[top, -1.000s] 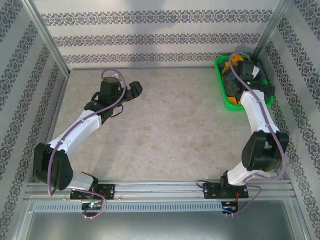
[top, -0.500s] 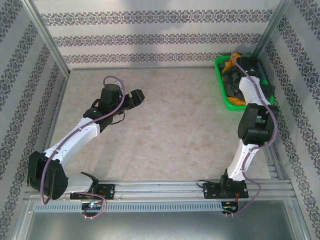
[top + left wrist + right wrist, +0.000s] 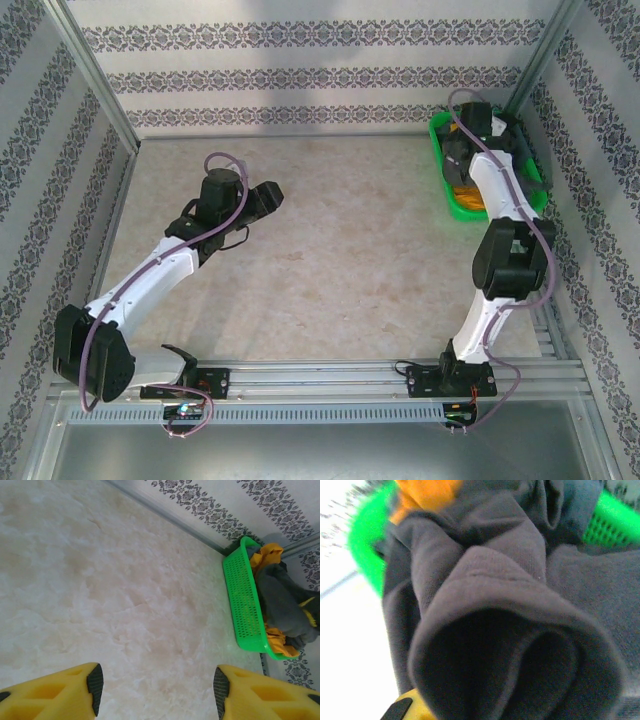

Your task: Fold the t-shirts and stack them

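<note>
The t-shirts lie crumpled in a green basket at the far right corner. My right gripper is above it. In the right wrist view a thick fold of the charcoal grey t-shirt bunches over the jaws, hiding all but one yellow finger; the gripper is shut on this cloth. The mustard-orange t-shirt peeks out behind it. My left gripper hovers over the bare table left of centre, open, its pads wide apart with nothing between them. From there I see the charcoal t-shirt and the orange one.
The marble-patterned table spreads between the two arms. Patterned walls enclose it at the back and on both sides. The basket stands close against the back right corner post.
My right arm has dipped into the basket and is rising again, and its gripper has gone from open to shut on the grey cloth. The left gripper has narrowed a little.
</note>
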Robot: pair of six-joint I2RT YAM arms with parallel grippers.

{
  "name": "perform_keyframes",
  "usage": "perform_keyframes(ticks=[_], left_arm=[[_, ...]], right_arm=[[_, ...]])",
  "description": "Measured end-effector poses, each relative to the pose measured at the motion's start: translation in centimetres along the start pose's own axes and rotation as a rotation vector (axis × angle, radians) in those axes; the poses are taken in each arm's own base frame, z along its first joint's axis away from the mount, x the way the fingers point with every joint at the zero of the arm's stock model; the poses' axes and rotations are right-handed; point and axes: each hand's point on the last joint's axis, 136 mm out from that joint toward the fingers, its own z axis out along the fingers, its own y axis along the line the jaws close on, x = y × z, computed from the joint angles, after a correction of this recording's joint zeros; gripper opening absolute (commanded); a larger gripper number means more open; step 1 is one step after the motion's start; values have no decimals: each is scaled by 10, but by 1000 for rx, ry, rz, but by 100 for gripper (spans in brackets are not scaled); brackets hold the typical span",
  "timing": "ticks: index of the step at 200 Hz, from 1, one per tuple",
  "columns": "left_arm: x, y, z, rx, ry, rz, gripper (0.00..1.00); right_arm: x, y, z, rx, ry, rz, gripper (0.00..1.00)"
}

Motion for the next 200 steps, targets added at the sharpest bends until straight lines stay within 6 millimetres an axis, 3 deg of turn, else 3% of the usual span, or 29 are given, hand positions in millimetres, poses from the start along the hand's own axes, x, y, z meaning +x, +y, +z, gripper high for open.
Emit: perform_keyframes(ticks=[38,54,70,90,98,113,126,139,149,156,173,186,200], left_arm=[[3,6,10,-26,19,-4,56],[2,9,10,-46,15,-5,56],[-4,11,8,-74,-3,-7,57],[-9,20,3,-142,-27,-8,59],[-11,25,0,-175,-37,-9,61],[-13,36,-9,-238,-55,-8,64],[-15,45,-19,-289,-72,-8,68],[-19,52,-34,-342,-98,-8,69],[-24,55,-47,-370,-120,-8,71],[-27,55,-54,-381,-134,-6,71],[-33,57,-69,-391,-160,-12,72],[-34,60,-75,-401,-160,-19,72],[-34,68,-74,-417,-147,-34,73]], right_arm=[[-62,34,-106,-170,-258,35,0],[-80,52,-148,-245,-342,27,0],[-92,88,-199,-355,-429,-10,0],[-73,146,-254,-513,-485,-100,0],[-51,174,-276,-587,-484,-163,0],[-6,210,-300,-685,-457,-268,0],[39,232,-308,-755,-407,-360,1],[91,245,-300,-794,-327,-453,38],[136,245,-282,-805,-237,-517,54],[165,239,-265,-791,-168,-560,58],[204,221,-233,-749,-56,-596,59],[219,201,-212,-716,24,-585,58],[220,183,-195,-677,84,-540,55]])
